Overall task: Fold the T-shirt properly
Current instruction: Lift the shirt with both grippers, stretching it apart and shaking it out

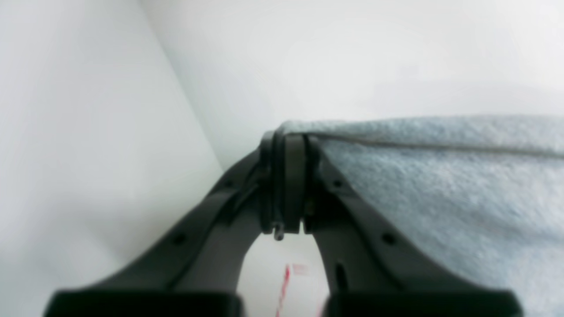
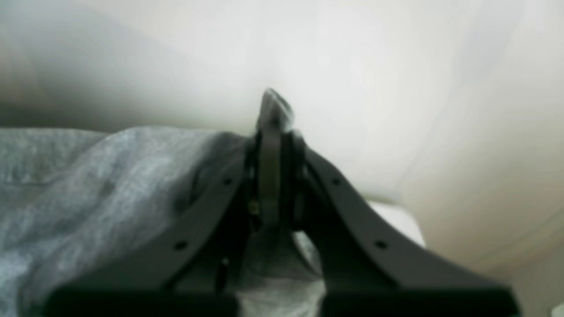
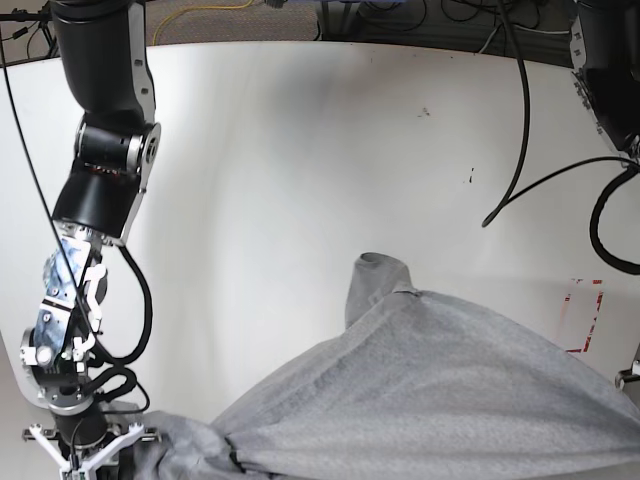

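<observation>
The left gripper (image 1: 288,185) was seen rising from the 6 o'clock edge toward the centre, its two dark fingers (image 1: 211,229) drawn together at the tips. A corner of the T-shirt (image 1: 440,185) was pinched between the jaws. From that grip the heather-grey fabric was spread toward 3 o'clock, and a stitched hem (image 1: 440,144) was seen running along its upper edge. A pale white surface (image 1: 110,132) filled the frame from 9 to 12 o'clock. Blurred red markings (image 1: 286,281) were visible below the fingertips, between the finger bases.
</observation>
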Controlling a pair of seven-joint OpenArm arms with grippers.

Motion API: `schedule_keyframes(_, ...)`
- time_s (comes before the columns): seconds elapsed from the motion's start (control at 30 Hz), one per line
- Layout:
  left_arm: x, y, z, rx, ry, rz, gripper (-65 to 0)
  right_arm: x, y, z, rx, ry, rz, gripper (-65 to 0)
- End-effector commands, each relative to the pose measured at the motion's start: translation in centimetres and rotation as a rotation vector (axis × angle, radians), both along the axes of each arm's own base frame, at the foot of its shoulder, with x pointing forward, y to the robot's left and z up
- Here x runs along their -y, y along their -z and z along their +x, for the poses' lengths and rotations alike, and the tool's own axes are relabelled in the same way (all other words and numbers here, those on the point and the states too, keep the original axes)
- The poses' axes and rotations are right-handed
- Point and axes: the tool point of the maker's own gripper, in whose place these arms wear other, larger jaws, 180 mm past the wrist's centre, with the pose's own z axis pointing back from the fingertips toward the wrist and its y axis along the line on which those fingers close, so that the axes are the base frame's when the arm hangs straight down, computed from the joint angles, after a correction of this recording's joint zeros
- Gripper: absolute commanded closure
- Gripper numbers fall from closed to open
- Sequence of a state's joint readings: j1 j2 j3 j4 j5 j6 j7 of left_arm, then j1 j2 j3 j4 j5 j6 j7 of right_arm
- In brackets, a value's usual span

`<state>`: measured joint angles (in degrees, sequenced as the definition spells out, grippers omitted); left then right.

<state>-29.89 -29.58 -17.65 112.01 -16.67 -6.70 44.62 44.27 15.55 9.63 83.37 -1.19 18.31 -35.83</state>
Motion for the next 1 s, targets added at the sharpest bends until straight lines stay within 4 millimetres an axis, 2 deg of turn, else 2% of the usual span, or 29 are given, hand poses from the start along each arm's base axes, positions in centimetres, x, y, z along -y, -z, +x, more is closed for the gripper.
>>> schedule_keyframes(0.0, -0.4, -4.4, -1.0, 0.123, -0.026, 0.034, 0.0, 0.3, -6.1, 0.6, 0.105, -0.013, -0.022, 0.0)
schedule_keyframes(0.07, -0.5, -5.9, -1.3, 0.16, -0.03, 0.036, 0.0, 0.2, -7.4, 0.8, 0.106, -0.019, -0.032, 0.0)
schedule_keyframes(0.17, -0.5, -6.8, -1.1, 0.168, -0.03, 0.029, 0.0, 0.3, -8.6, 0.9, 0.111, -0.02, -0.034, 0.0)
schedule_keyframes(0.3, -0.4, -7.4, -0.7, 0.144, -0.023, 0.049, 0.0, 0.3, -9.1, 0.8, 0.12, -0.019, -0.036, 0.0)
schedule_keyframes(0.4, -0.2, -7.5, -0.7, 0.134, -0.014, 0.07, 0.0, 0.3, -8.5, 0.8, 0.104, -0.016, -0.034, 0.0)
schedule_keyframes(0.57, 0.0, -5.7, -0.2, 0.086, -0.006, 0.077, 0.0, 0.3, -5.4, 0.2, 0.05, -0.011, -0.042, 0.0)
schedule_keyframes(0.67, -0.1, -4.0, 0.0, 0.044, -0.005, 0.074, 0.0, 0.0, -2.6, -0.7, 0.011, -0.015, -0.057, 0.0)
schedule_keyframes(0.7, -0.1, -2.9, 0.1, 0.016, -0.002, 0.074, 0.0, -0.1, -1.1, -1.3, -0.011, -0.017, -0.065, 0.0)
schedule_keyframes(0.77, 0.0, -1.3, 0.2, -0.023, 0.001, 0.076, 0.0, -0.4, 0.6, -2.1, -0.033, -0.02, -0.073, 0.0)
schedule_keyframes(0.8, 0.0, 0.0, 0.2, -0.052, 0.002, 0.075, 0.0, -0.2, 2.3, -2.9, -0.056, -0.013, -0.067, 0.0)
schedule_keyframes(0.83, 0.0, 0.6, 0.2, -0.067, 0.001, 0.075, 0.0, 0.0, 3.0, -3.4, -0.065, -0.008, -0.065, 0.0)
schedule_keyframes(0.97, -1.4, 5.6, -0.8, -0.189, -0.017, 0.076, 0.0, 0.0, 7.9, -6.2, -0.135, 0.007, -0.032, 0.0)
